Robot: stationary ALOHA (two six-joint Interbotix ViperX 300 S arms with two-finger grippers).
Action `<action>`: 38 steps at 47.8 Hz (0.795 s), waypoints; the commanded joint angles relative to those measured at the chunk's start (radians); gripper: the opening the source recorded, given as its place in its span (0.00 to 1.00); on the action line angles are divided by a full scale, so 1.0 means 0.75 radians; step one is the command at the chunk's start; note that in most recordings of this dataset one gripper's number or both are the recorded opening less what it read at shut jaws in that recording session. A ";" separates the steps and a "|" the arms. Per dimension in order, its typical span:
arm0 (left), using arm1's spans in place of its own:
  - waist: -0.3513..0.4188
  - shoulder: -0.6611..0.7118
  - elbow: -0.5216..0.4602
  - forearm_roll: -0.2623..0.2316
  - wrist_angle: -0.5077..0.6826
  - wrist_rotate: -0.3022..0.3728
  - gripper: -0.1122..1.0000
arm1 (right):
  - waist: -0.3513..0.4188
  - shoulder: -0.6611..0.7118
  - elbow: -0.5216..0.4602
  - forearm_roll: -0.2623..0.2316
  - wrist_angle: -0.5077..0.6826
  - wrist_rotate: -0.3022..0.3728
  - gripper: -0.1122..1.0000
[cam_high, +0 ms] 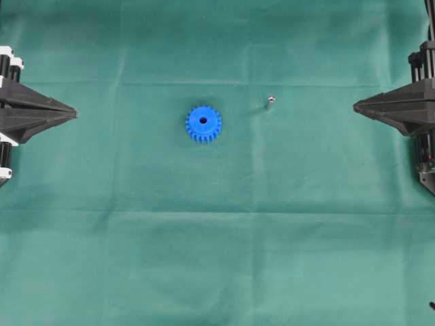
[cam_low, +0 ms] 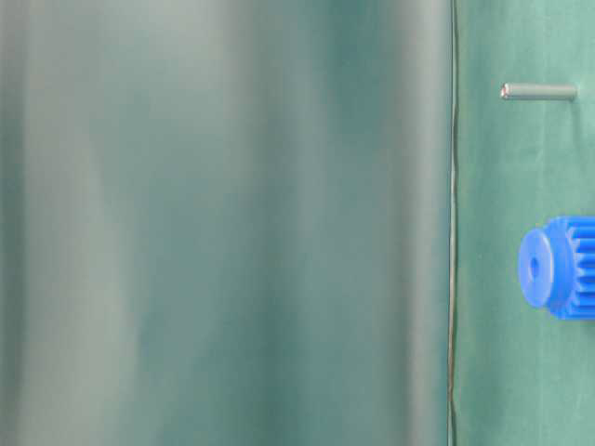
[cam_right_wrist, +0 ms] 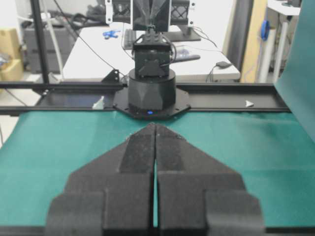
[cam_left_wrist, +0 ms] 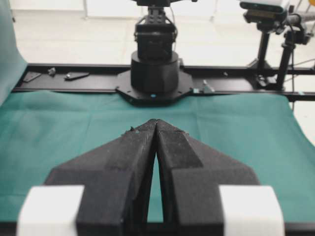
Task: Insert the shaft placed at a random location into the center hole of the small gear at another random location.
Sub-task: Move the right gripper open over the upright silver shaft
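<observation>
Claws first: our left claw (cam_high: 73,111) sat at the left edge of the green cloth (cam_high: 217,258), its fingers pressed together to a point and holding nothing, as the left wrist view confirmed (cam_left_wrist: 156,123). Moving rightward, the blue gear (cam_high: 203,123) lay flat near the middle of the cloth, its center hole (cam_high: 203,121) facing up. Just to its right, apart from it, we saw the pin (cam_high: 269,103), which seemed to stand on end in the overhead view. Farthest right, our right claw (cam_high: 356,106) was likewise closed and empty (cam_right_wrist: 155,126).

We judged the pin light, stiff and smooth, likely to slip or topple if nudged, so we would pinch it across its middle with the flat finger faces. The gear looked rigid plastic and light enough to slide, so steadying it by its teeth seemed wise.
</observation>
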 commanded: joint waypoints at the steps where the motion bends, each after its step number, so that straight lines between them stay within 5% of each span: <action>1: -0.002 0.012 -0.041 0.012 0.020 -0.008 0.10 | -0.016 0.025 -0.012 -0.004 0.006 0.002 0.11; 25: 0.014 0.002 -0.039 0.012 0.063 -0.012 0.10 | -0.182 0.327 -0.004 0.004 0.000 0.012 0.13; 31: 0.014 0.002 -0.037 0.012 0.065 -0.012 0.10 | -0.215 0.489 -0.018 0.018 -0.051 0.012 0.34; 38: 0.014 0.002 -0.037 0.014 0.065 -0.012 0.10 | -0.266 0.677 -0.035 0.018 -0.151 0.006 0.75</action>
